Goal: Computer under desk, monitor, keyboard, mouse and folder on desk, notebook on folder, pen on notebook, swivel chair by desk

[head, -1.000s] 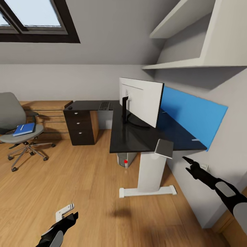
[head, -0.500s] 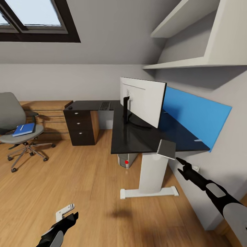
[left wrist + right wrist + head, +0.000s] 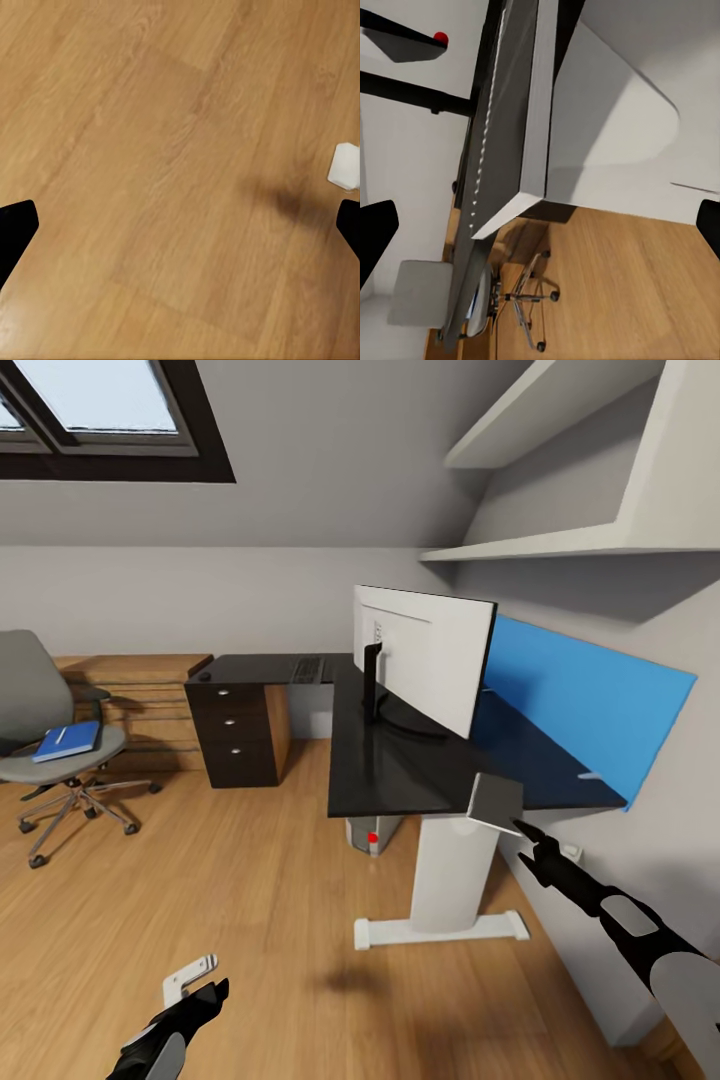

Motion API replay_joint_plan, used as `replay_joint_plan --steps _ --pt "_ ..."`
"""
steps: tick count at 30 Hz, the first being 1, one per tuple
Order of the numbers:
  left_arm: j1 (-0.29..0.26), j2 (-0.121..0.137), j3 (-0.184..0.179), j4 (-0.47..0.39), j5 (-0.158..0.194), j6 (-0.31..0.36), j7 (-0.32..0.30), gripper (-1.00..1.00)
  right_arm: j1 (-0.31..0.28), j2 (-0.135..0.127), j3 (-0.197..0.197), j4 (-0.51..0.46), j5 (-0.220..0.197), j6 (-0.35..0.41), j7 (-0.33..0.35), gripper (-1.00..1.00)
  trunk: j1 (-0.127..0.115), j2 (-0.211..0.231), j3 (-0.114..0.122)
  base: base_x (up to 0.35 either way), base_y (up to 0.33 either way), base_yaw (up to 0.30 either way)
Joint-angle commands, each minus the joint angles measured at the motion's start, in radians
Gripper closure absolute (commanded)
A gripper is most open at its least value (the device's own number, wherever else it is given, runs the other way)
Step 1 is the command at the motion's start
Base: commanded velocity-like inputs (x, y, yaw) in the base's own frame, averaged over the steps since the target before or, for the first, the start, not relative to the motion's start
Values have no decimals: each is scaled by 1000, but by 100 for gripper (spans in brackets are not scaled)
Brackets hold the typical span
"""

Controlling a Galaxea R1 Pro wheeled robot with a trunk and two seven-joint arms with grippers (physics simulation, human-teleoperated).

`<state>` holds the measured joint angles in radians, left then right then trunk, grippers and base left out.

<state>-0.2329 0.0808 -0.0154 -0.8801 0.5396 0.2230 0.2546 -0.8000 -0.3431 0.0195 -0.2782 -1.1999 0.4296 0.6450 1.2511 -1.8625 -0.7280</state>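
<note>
One notebook [image 3: 496, 800] sits tilted at the desk [image 3: 400, 765] front edge, just ahead of the right gripper's open fingers; not gripped. Left gripper [image 3: 195, 988] spread wide, empty.

A white-backed monitor [image 3: 425, 665] stands upright on the glossy black tabletop [image 3: 400, 765]; a blue folder [image 3: 68, 741] lies flat on the grey swivel chair [image 3: 45, 735].
</note>
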Motion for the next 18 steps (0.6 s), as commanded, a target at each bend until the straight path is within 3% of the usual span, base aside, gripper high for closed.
replay_joint_plan --steps 1,18 --pt "0 1 -2 -2 8 4 6 -100 -1 0 2 0 -9 7 1 -100 0 0 -1 118 50 0" --pt "0 0 -4 -1 9 4 6 -100 -1 0 3 0 -9 3 2 -100 0 0 -1 91 44 0"
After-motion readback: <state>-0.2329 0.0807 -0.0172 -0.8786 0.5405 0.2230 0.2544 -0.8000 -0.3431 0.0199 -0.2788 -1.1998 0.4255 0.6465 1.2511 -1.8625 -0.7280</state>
